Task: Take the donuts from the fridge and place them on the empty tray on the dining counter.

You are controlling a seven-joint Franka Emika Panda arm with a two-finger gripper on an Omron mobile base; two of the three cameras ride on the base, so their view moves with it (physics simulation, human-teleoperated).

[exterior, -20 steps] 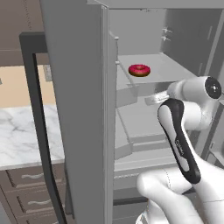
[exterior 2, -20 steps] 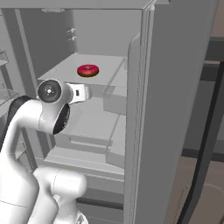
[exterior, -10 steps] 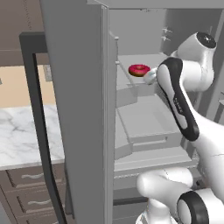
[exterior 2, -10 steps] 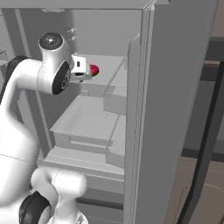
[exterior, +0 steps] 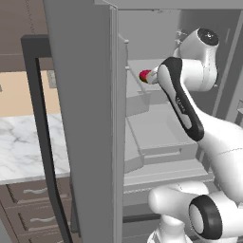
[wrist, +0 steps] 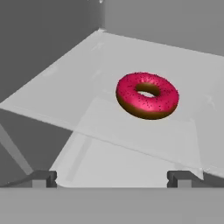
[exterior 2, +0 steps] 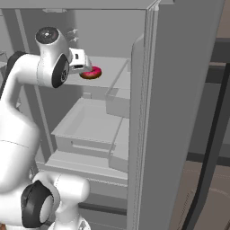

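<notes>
— Where does the donut (wrist: 148,95) lie?
— On a shelf (wrist: 65,83) inside the fridge (exterior 2: 179,112), above the drawers (exterior 2: 85,130); in the hand view it sits toward two o'clock.
— And the pincer (wrist: 113,177)?
— At six o'clock in that view, before the shelf's front edge, apart from the donut.
— Beyond the fridge door?
— A surface (exterior: 21,147) at nine o'clock in the left base view.

Pink-iced donut (wrist: 147,95) w/ dark sprinkles sits flat on pale grey fridge shelf (wrist: 87,78), right of frame centre. Gripper (wrist: 113,178) tips at bottom left & right, spread wide, well short of donut, nothing between. Shelf's front edge runs diagonally below donut.
</notes>
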